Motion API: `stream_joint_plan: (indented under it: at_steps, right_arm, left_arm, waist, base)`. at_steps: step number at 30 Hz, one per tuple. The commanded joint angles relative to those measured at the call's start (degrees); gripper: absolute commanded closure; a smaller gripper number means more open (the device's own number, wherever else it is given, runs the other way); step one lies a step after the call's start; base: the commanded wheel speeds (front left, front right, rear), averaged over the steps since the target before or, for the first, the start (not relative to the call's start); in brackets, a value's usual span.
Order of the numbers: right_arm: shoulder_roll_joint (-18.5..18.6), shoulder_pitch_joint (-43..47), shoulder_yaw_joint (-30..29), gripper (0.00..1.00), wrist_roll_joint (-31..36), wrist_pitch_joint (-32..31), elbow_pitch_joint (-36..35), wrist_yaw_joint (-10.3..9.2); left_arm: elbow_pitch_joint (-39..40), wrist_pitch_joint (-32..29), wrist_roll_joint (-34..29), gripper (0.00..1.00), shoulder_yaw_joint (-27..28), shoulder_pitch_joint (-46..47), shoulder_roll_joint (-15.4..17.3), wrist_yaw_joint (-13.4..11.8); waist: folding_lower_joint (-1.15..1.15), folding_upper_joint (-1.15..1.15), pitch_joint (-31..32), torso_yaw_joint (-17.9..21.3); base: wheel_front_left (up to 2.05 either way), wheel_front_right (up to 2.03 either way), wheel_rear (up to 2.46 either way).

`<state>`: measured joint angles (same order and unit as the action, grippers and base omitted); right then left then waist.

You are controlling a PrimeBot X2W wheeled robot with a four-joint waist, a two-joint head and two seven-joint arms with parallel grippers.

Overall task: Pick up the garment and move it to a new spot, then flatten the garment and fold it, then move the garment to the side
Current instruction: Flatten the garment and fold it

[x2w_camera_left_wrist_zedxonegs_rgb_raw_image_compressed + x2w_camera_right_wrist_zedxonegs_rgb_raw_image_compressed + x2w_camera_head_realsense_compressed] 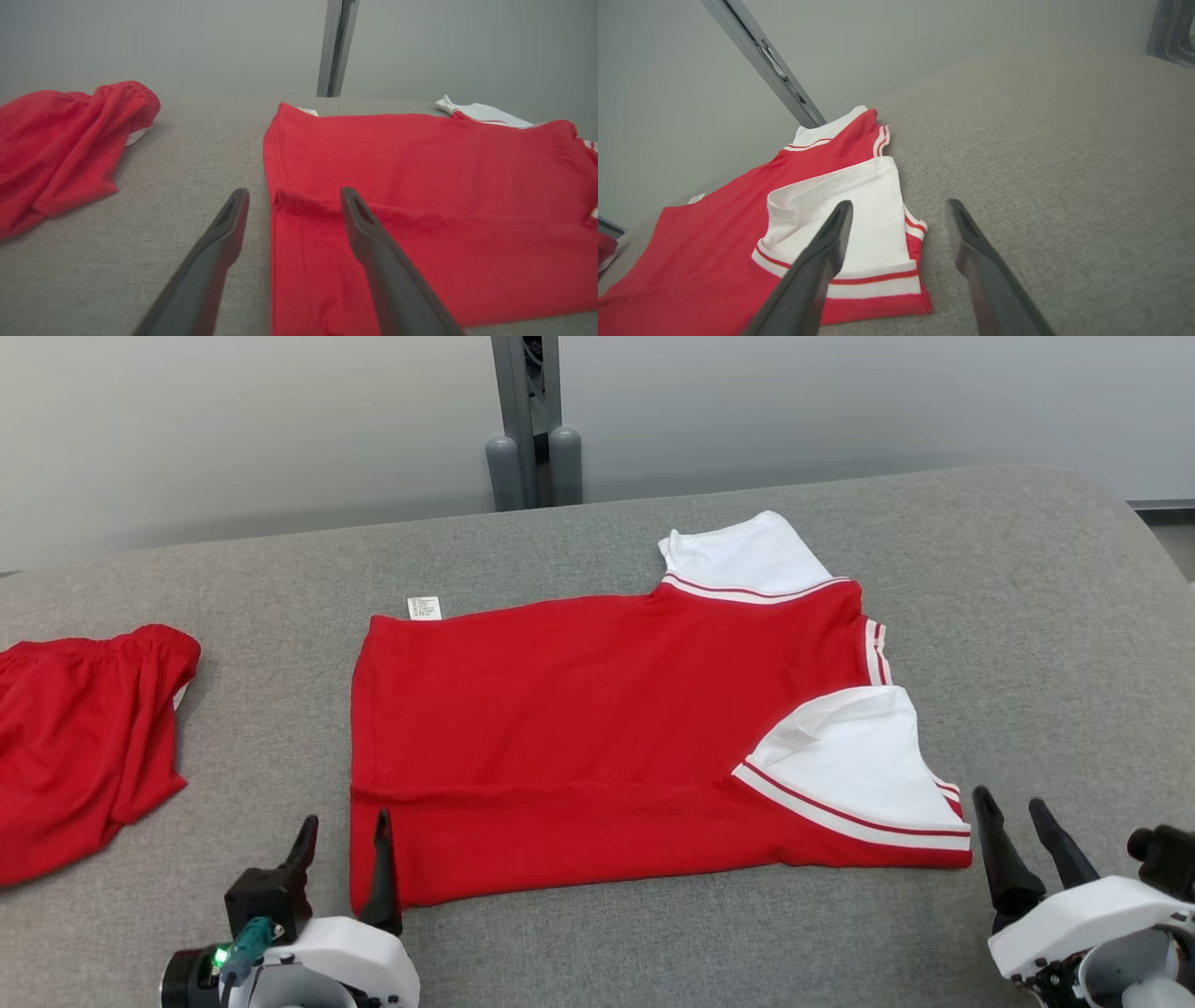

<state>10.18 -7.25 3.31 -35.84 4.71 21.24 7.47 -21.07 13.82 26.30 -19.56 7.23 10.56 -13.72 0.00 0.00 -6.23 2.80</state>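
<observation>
- The left tool [345, 819] is at the near left, its two dark fingers spread wide and holding nothing. In its wrist view, the left tool [294, 191] straddles the garment's left edge, with one finger over red cloth and the other over bare bench [187, 154]. Neither finger touches down.
- The right tool [1008, 798] is at the near right, also spread wide and empty. It is just beside the garment's near right corner, above the grey bench [1027, 616]. In its own wrist view, the right tool [899, 203] has one finger lined up over the white sleeve and the other over bare bench.
- The garment [579, 709] is a red shirt lying flat in the middle of the bench. Its hem is toward the left and its collar end toward the right. A crease runs along its near edge.
- The near sleeve [859, 756] is white with red stripes and lies folded in over the red body.
- The red shorts [84, 728] lie rumpled at the left, apart from the shirt.
- The far sleeve [747, 555] juts out past the far edge.
- A small white label [425, 608] sticks out at the far left corner.
- Beyond the bench, a grey post [532, 420] stands against a pale wall [233, 420].
</observation>
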Motion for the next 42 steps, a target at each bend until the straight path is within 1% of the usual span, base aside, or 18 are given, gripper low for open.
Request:
stream_joint_plan:
  at_steps: [1, 6, 11, 15, 27, 28, 30, 31, 35, 36, 37, 38, 42]
  right_arm:
    - [0.0, 0.3, -0.2, 0.00, 0.4, 0.1, 1.2, 0.05]
    - [-0.9, -1.4, -0.9, 0.00, -1.1, -0.7, 5.1, 0.04]
    - [-1.7, -2.8, -0.1, 0.00, -4.7, -2.2, 6.7, 0.05]
    - [-0.8, -3.5, 1.0, 0.00, -6.2, -2.5, 7.7, 0.04]
    - [-0.2, -6.7, 3.1, 0.00, -8.1, -2.4, 12.7, 0.05]
    - [-0.2, -7.0, 3.4, 0.00, -8.3, -2.4, 13.2, 0.05]
    - [-0.3, -7.6, 3.9, 0.00, -8.6, -2.5, 14.2, 0.05]
    - [-0.4, -7.8, 4.0, 0.00, -8.7, -2.5, 14.4, 0.05]
    - [-0.3, -8.8, 5.4, 0.00, -9.6, -2.9, 15.8, 0.05]
    - [-0.2, -8.9, 5.8, 0.59, -9.8, -3.0, 15.9, 0.05]
    - [-0.2, -8.9, 6.1, 0.85, -10.1, -2.9, 15.8, 0.05]
    - [0.0, -9.1, 6.4, 1.00, -10.5, -2.7, 15.7, 0.05]
    - [0.5, -9.7, 7.1, 1.00, -11.8, -2.4, 15.5, 0.05]
  left_arm:
    - [-1.1, -0.1, -0.3, 0.00, -0.1, -0.1, 0.1, -0.4]
    - [-5.1, -2.5, -0.1, 0.00, -1.1, 0.4, -0.1, -0.5]
    - [-7.4, -4.7, 1.1, 0.00, -0.8, 1.8, -0.4, -0.8]
    - [-9.2, -8.1, 2.0, 0.00, -1.5, 2.4, -0.4, 0.2]
    - [-9.1, -13.5, 3.8, 0.00, -3.8, 3.5, -1.0, 3.2]
    - [-9.0, -13.9, 3.9, 0.21, -4.0, 3.5, -1.0, 3.3]
    - [-8.8, -14.4, 4.1, 0.95, -4.2, 3.5, -0.9, 3.5]
    - [-8.8, -14.5, 4.2, 1.00, -4.3, 3.5, -0.9, 3.7]
    - [-8.2, -14.8, 4.5, 1.00, -4.5, 3.5, -0.6, 4.0]
    - [-8.0, -14.9, 4.5, 1.00, -4.5, 3.6, -0.6, 4.0]
    - [-7.8, -14.9, 4.5, 1.00, -4.6, 3.7, -0.5, 4.0]
    - [-7.6, -14.9, 4.5, 1.00, -4.6, 3.7, -0.4, 4.0]
    - [-6.9, -14.8, 4.4, 1.00, -4.8, 3.8, 0.2, 4.4]
  waist:
    - [0.00, 0.00, 0.0, -0.2]
    - [0.00, 0.00, -0.1, -0.7]
    - [0.00, 0.00, -0.4, -1.0]
    - [0.00, 0.00, -0.9, -1.1]
    - [0.00, 0.00, -2.5, -1.0]
    - [0.00, 0.00, -2.6, -1.0]
    - [0.00, 0.00, -2.8, -0.9]
    - [0.00, 0.00, -2.9, -1.0]
    - [0.00, 0.00, -3.0, -1.1]
    - [0.00, 0.00, -3.0, -1.1]
    - [0.00, 0.00, -3.0, -1.2]
    - [0.00, 0.00, -2.9, -1.2]
    - [0.00, 0.00, -2.6, -1.2]
  base:
    - [0.00, 0.00, 0.00]
    - [0.00, 0.00, 0.00]
    - [0.00, 0.00, 0.00]
    - [0.00, 0.00, 0.00]
    - [0.00, 0.00, 0.00]
    - [0.00, 0.00, 0.00]
    - [0.00, 0.00, 0.00]
    - [0.00, 0.00, 0.00]
    - [0.00, 0.00, 0.00]
    - [0.00, 0.00, 0.00]
    - [0.00, 0.00, 0.00]
    - [0.00, 0.00, 0.00]
    - [0.00, 0.00, 0.00]
